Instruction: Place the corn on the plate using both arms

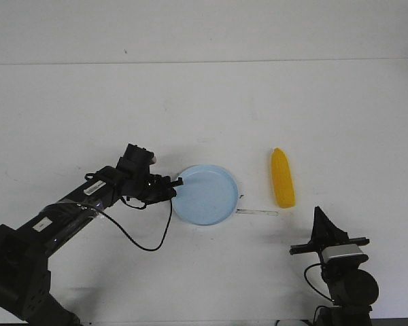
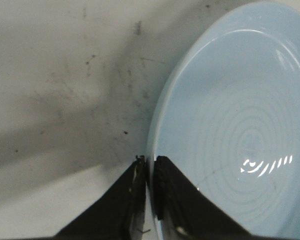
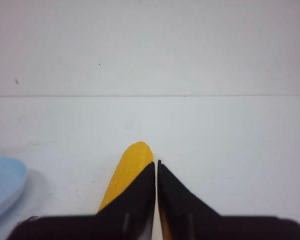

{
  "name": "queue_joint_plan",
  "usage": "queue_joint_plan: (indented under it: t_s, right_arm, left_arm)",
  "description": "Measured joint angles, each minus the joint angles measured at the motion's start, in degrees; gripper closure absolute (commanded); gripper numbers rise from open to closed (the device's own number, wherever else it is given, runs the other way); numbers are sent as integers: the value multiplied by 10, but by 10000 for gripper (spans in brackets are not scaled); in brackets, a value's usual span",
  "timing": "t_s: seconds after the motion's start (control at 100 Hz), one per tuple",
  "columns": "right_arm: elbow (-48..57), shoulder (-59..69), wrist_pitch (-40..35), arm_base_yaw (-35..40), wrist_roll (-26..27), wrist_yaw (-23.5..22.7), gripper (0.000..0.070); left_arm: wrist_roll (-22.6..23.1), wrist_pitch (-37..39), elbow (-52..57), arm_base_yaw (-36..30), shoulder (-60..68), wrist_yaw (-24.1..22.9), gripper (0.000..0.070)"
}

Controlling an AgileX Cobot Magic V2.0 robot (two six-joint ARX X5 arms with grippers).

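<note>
The pale blue plate (image 1: 205, 195) lies on the white table near the middle. My left gripper (image 1: 178, 183) is shut on the plate's left rim (image 2: 151, 150), one finger outside and one inside. The yellow corn (image 1: 282, 178) lies on the table to the right of the plate, apart from it, its tip pointing away. My right gripper (image 1: 319, 216) is shut and empty, held near the table's front edge, short of the corn. In the right wrist view the corn (image 3: 128, 172) shows just beyond the shut fingers, partly hidden by them.
A thin pale strip (image 1: 257, 212) lies on the table between the plate and the corn's near end. The table's far edge (image 1: 204, 62) meets a white wall. A black cable (image 1: 146, 238) hangs from my left arm over the table.
</note>
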Motion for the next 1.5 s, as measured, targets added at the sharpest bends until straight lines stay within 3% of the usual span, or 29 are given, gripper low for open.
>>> queue_joint_plan:
  t_s: [0.34,0.51,0.85,1.17,1.28,1.5]
  right_arm:
    - [0,0,0,0,0,0,693]
    - [0,0,0,0,0,0,693]
    - [0,0,0,0,0,0,693]
    - [0,0,0,0,0,0,693]
    - [0,0,0,0,0,0,693]
    - [0,0,0,0,0,0,693]
  left_arm:
    - [-13,0,0,21,0,-30,693]
    - [-12,0,0,24,0,-31,517]
    - [-6,2,0,20,-21,-32,519]
    - [66,63,-2,23,-161,-139,549]
    - [95,121,-36,35,-202,-149,629]
    - [215,282,-155,71,-293,-149,636]
